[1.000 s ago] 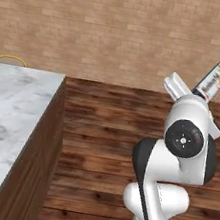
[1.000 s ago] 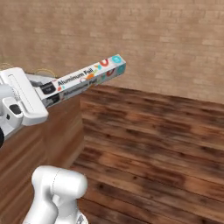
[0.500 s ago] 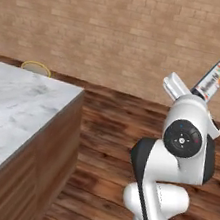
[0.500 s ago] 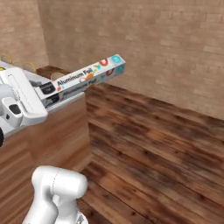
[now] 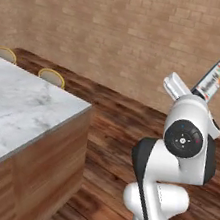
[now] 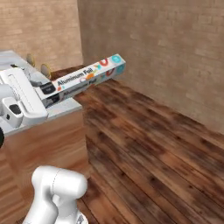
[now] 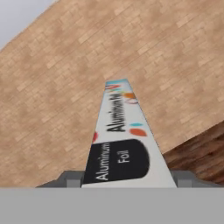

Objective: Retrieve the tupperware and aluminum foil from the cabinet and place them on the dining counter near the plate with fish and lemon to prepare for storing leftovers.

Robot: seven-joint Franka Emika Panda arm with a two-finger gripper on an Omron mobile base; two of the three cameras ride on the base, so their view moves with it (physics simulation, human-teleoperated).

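Carrying the aluminum foil (image 6: 86, 79) high above the floor, the pincer (image 6: 51, 93) grips the box by its dark-labelled end — the teal end juts forward and slightly upward, away from the hand. In the hand view the box (image 7: 119, 141) runs straight out between the two fingertips (image 7: 69, 178), which press against its sides.

What has changed is the whole backdrop, not the hold: over the last second both base views have swung, so the base is driving or turning while the box sits the same way in the pincer. A marble worktop (image 5: 14, 116) with a wooden side has grown larger, below and to the left of the pincer, with yellow-framed stools (image 5: 51, 77) at its far edge. That looks like the dining counter coming within reach — transport seems under way, placing not yet begun.
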